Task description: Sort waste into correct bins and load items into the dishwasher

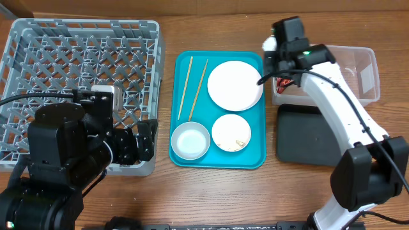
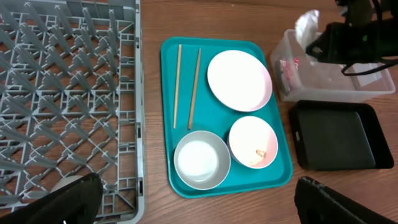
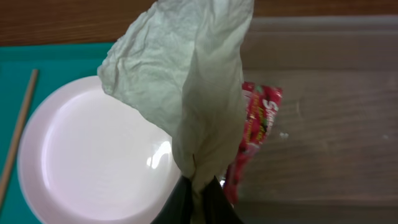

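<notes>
**Overhead.** My right tool (image 1: 273,48) is clenched on a crumpled white paper napkin (image 1: 268,43). It is poised over the left end of the clear plastic rectangular tub (image 1: 361,70) at the upper right of the frame. The tub's open interior runs rightward from the tool, so I judge the drop point to lie a short way in that direction. The shallow black rectangular tray (image 1: 307,137) lies just below the tub on the wooden tabletop (image 1: 211,198). My left tool (image 1: 139,142), released with jaws wide, hangs at the lower right corner of the large square grey lattice dish rack (image 1: 83,45). It is well apart from the tub, so the right arm is the nearer.

**Left wrist.** The flat teal tray (image 2: 211,121) carries the large round white plate (image 2: 239,81) and the smaller white saucer (image 2: 252,140) with tan scraps. It also carries the grey-sided bowl (image 2: 200,160) and two wooden chopsticks (image 2: 177,87). A small crumpled red-and-white snack wrapper (image 2: 289,67) lies inside the tub's left end.

**Right wrist.** The napkin's long axis runs from my fingertips at bottom centre up to the top edge. The napkin straddles the plate's rim on the left and the tub on the right. The wrapper shows just beside it, lower down in the tub. The tub floor to the right looks smooth and bare, with ample room for the napkin.
</notes>
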